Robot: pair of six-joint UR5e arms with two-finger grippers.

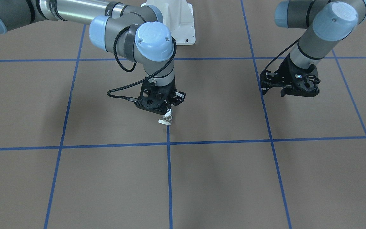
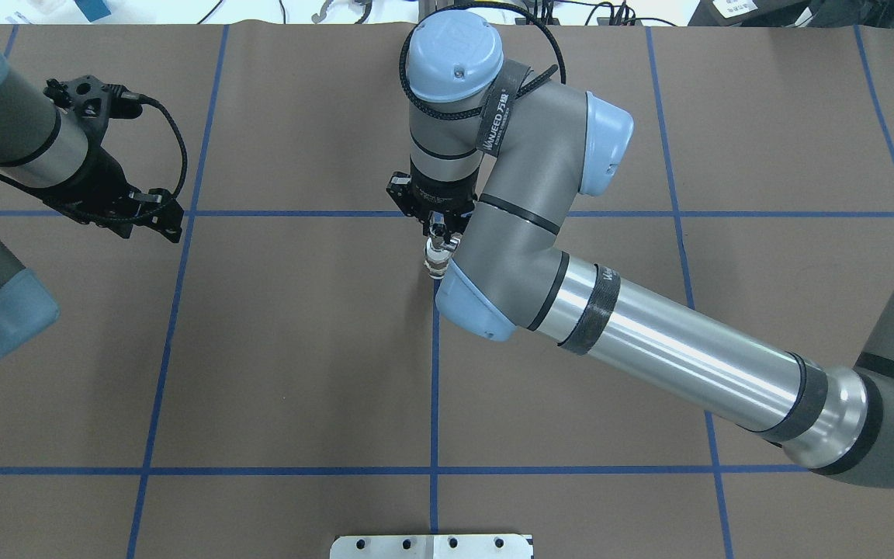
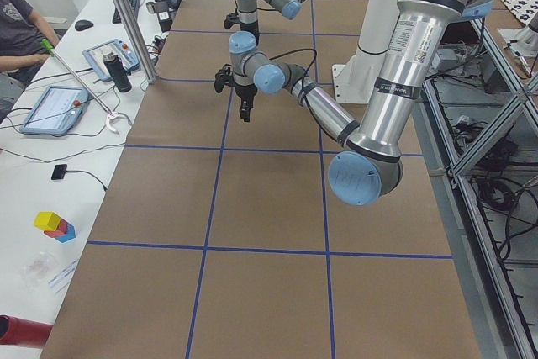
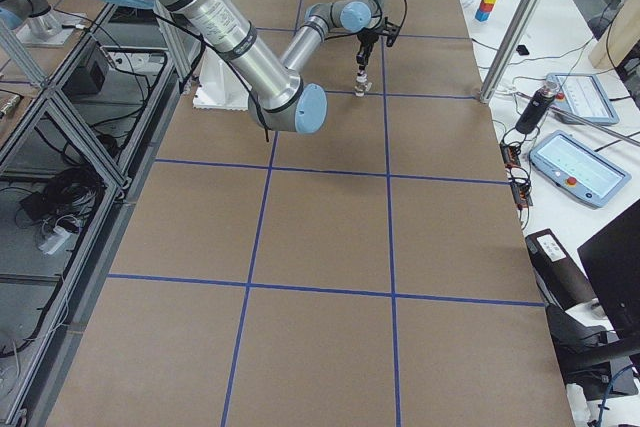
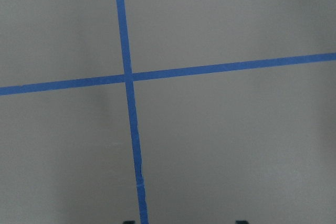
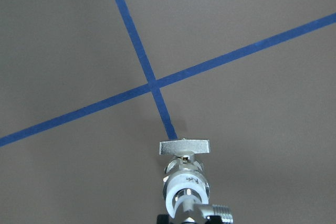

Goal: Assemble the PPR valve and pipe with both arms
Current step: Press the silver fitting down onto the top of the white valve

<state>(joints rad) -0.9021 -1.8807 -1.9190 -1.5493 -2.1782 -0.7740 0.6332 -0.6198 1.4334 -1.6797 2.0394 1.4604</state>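
Observation:
The PPR valve (image 6: 185,182) shows its white collar, chrome middle and flat base, which points down at the brown table near a blue tape crossing. It hangs from my right gripper (image 1: 169,111), which is shut on its upper end. The pipe (image 6: 212,213), chrome with a threaded side nub, sits at the collar next to the fingers. Whether the fingers press the collar or the pipe is hidden. In the overhead view the valve (image 2: 435,264) hangs under the right gripper (image 2: 438,237). My left gripper (image 1: 297,90) hovers far off, open and holding nothing, over another tape crossing (image 5: 127,77).
Blue tape lines (image 2: 433,388) divide the brown table into squares. The white robot base plate (image 1: 176,22) sits at the robot's edge. A side bench holds tablets (image 3: 55,107), a bottle (image 3: 118,69) and coloured blocks (image 3: 55,224). A person (image 3: 21,23) sits there.

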